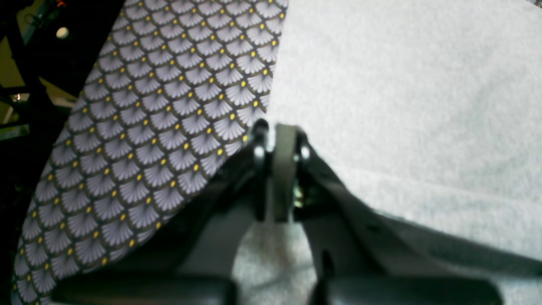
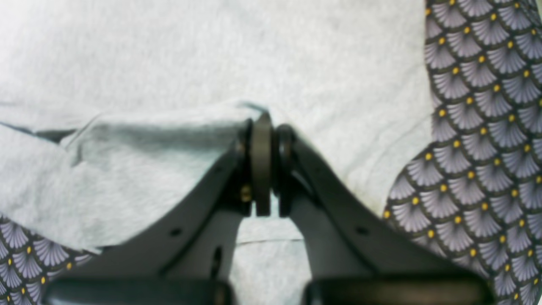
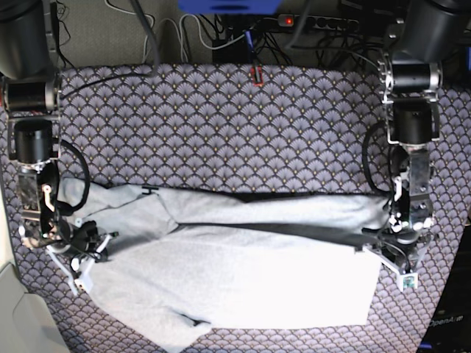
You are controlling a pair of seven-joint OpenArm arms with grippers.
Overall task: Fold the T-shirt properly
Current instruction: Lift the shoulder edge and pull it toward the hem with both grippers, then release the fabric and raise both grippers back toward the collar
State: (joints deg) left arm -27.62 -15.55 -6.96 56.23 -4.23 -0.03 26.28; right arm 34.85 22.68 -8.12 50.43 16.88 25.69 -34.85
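The light-grey T-shirt (image 3: 243, 279) lies spread across the table in the base view, with a long fold ridge running from side to side. Lettering shows beyond the shirt, at the lower right of the base view. My left gripper (image 1: 281, 137) is shut on the T-shirt (image 1: 402, 84) at its side edge, where the fabric meets the tablecloth; in the base view this left gripper (image 3: 397, 257) is at the right. My right gripper (image 2: 264, 123) is shut on a raised fold of the T-shirt (image 2: 148, 140); in the base view the right gripper (image 3: 85, 257) is at the left, by the sleeve.
A purple-grey scallop-patterned tablecloth (image 3: 221, 118) covers the table around the shirt. Cables and a power strip (image 3: 316, 22) lie behind the far edge, and a small red item (image 3: 256, 73) sits on the cloth there. The table edge and dark frame (image 1: 34, 84) show beside my left gripper.
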